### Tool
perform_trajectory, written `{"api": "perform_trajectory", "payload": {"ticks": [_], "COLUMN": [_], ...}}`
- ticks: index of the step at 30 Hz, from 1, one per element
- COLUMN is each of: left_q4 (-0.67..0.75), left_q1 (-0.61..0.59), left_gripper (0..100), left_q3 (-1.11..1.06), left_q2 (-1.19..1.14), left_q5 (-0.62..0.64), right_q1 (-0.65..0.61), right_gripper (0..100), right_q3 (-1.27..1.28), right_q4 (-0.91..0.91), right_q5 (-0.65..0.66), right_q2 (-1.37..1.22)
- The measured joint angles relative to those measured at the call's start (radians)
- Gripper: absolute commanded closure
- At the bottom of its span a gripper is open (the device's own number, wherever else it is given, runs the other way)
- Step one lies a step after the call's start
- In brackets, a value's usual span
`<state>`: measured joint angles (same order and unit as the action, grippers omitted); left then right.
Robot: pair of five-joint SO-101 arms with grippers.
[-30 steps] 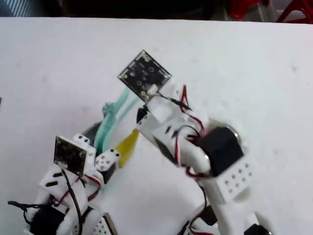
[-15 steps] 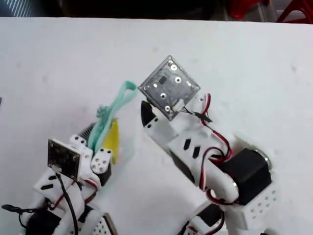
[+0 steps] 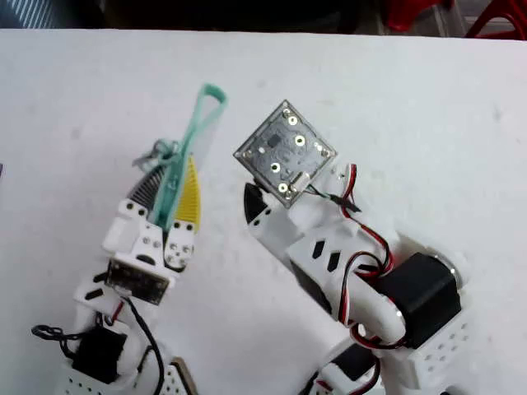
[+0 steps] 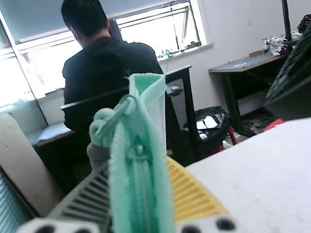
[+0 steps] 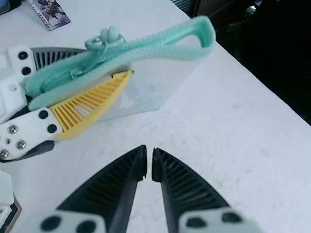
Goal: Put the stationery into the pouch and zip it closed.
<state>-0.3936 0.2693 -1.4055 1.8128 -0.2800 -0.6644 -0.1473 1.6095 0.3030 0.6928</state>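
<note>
Now that the left gripper (image 3: 167, 216), clamped on the pouch (image 3: 188, 140), has swung it farther out over the table (image 3: 395, 99) and the right gripper (image 5: 148, 162) has drawn back beside it, jaws pressed together on nothing, the zipping still looks far from done.

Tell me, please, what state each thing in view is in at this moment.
Pouch: on edge, zipper side up, clamped at one end.
Zipper: open from the slider, near the left gripper, to the far end.
Left gripper: shut on the pouch.
Right gripper: shut, holding nothing, apart from the pouch.
</note>
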Motion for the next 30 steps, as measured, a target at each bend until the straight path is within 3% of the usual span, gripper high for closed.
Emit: {"api": "perform_trajectory", "payload": {"ticks": [4,9,16,21,30], "left_q4": [0.097,0.14,0.078,0.02,0.008], "left_q1": [-0.008,0.092,0.203,0.261,0.264], "left_gripper": [98,98,98,98,98], "left_q3": [-0.08,-0.272,-0.292,-0.292,-0.292], "left_q2": [-0.037,-0.097,-0.098,-0.1,-0.101], "left_q5": [-0.124,-0.195,-0.206,-0.206,-0.206], "right_q1": [0.0,0.031,0.061,-0.025,-0.032], "right_gripper": [98.1,98.1,97.3,86.8,86.1], "right_q3": [0.034,0.035,0.035,0.035,-0.043], "right_q4": [-0.014,-0.031,-0.038,-0.038,-0.017], "right_q5": [0.0,0.0,0.0,0.0,-0.021], "right_q2": [0.0,0.006,0.006,-0.011,-0.321]}}
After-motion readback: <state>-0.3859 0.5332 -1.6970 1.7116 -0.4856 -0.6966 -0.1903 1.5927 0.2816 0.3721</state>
